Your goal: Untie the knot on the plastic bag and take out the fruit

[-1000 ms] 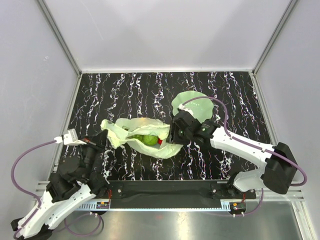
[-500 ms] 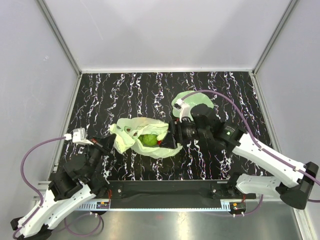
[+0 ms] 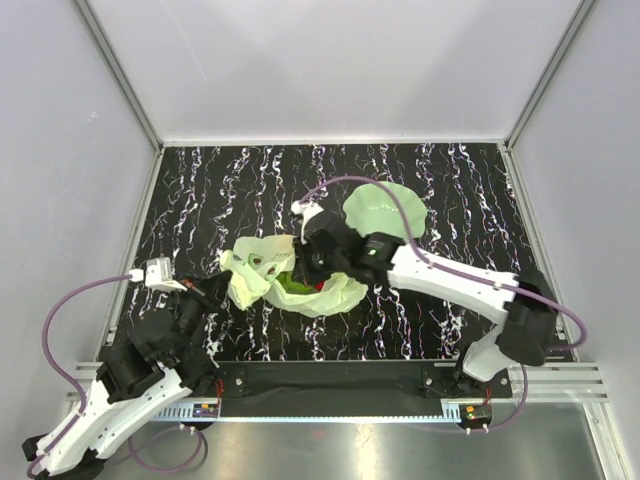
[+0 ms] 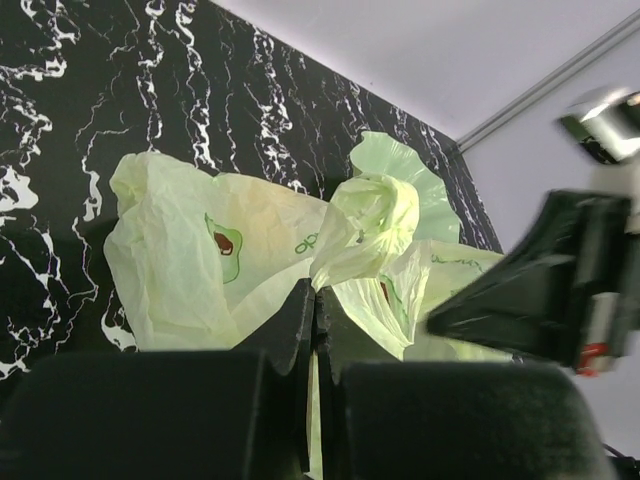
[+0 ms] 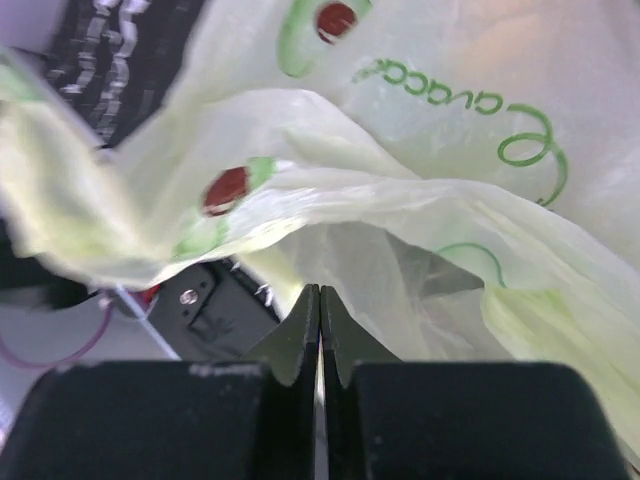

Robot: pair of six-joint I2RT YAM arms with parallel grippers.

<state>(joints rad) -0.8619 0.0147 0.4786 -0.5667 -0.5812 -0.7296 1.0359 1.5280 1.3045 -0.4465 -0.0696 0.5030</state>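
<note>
The pale yellow-green plastic bag [image 3: 330, 295] lies crumpled at mid table with its mouth gaping. Inside show a green fruit [image 3: 293, 284] and a red piece [image 3: 318, 288]. My left gripper [image 3: 218, 290] is shut on the bag's left edge, and a strip of film runs between its jaws [image 4: 316, 296]. A twisted bunch of bag plastic [image 4: 375, 208] rises just beyond it; I cannot tell if it is the knot. My right gripper [image 3: 308, 268] reaches into the bag's mouth from the right. Its jaws [image 5: 319, 292] are shut against the bag's thin film [image 5: 420, 130].
A green wavy-edged dish [image 3: 385, 211] sits just right of and behind the bag, also in the left wrist view [image 4: 400, 165]. The right arm [image 3: 450, 282] stretches across the table's right half. Grey walls close in the black marbled table [image 3: 220, 190].
The right arm swung left over the bag and its gripper, open a moment ago, closed at the bag's mouth. The left gripper keeps its hold, having shifted slightly right earlier.
</note>
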